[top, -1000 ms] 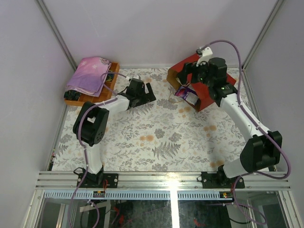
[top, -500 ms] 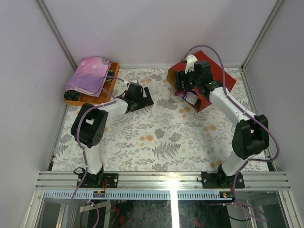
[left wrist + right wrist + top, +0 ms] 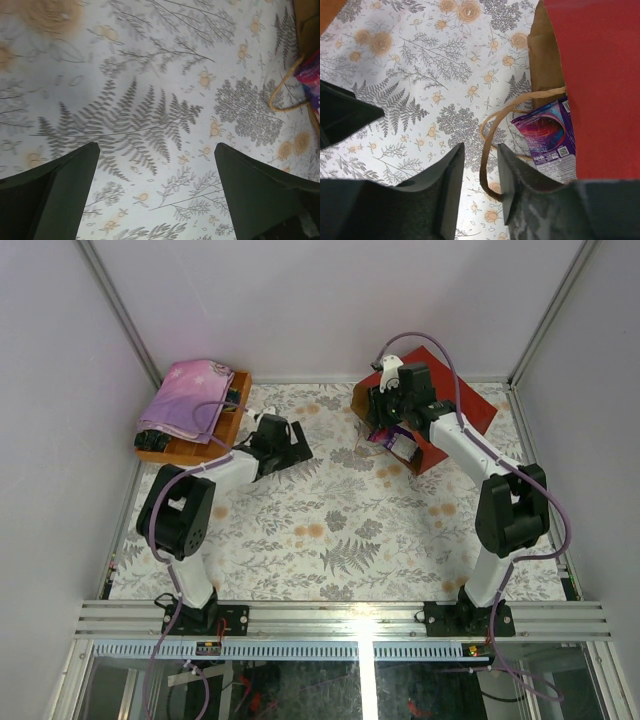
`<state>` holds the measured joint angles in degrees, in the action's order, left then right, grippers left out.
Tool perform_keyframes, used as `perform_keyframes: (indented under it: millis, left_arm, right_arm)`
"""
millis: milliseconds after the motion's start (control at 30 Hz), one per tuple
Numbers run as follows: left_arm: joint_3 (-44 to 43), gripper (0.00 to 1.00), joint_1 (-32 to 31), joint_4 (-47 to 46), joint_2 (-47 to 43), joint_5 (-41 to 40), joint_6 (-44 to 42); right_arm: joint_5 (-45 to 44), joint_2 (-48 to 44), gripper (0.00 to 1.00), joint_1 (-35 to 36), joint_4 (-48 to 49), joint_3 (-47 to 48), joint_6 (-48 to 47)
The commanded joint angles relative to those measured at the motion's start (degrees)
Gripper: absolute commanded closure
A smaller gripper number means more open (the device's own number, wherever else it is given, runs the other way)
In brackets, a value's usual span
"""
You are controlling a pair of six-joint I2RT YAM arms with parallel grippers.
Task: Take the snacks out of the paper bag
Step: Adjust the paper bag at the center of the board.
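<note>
The red paper bag [image 3: 455,405] lies on its side at the table's back right, its brown mouth [image 3: 545,55] facing left. One snack, a purple packet [image 3: 393,443] [image 3: 550,135], sticks out of the mouth; other snacks are hidden. My right gripper [image 3: 378,418] [image 3: 480,149] hovers at the mouth with its jaws half narrowed. A loop of the yellowish cord handle [image 3: 492,125] runs through the gap, close to the right finger [image 3: 515,180]. My left gripper [image 3: 290,443] [image 3: 156,146] stands wide open over bare tablecloth, left of the bag, holding nothing.
A pink-purple folded cloth [image 3: 188,398] rests on a wooden tray [image 3: 200,452] at the back left, with a small black object [image 3: 150,440] at its front edge. Enclosure walls ring the table. In the left wrist view, the cord handle [image 3: 282,95] and the packet [image 3: 311,75] show at the far right.
My right gripper has come down at the bag's mouth, its jaws narrowing around the cord handle. The left arm has drawn slightly left, still wide open.
</note>
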<state>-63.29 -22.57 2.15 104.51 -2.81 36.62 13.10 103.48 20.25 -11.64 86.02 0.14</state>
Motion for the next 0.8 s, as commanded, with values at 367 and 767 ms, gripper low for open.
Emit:
perform_keyframes:
  millis: [367, 767]
  left_arm:
    - [-0.25, 0.0, -1.73, -4.08, -1.0, -1.84, -2.96]
    - [-17.85, 0.0, -12.92, 1.88, 9.37, -10.11, -9.7]
  right_arm:
    - [0.27, -4.36, 0.97, 0.45, -0.84, 4.51, 1.74]
    - [-0.71, -7.83, 1.0, -1.96, -0.94, 4.36, 6.19]
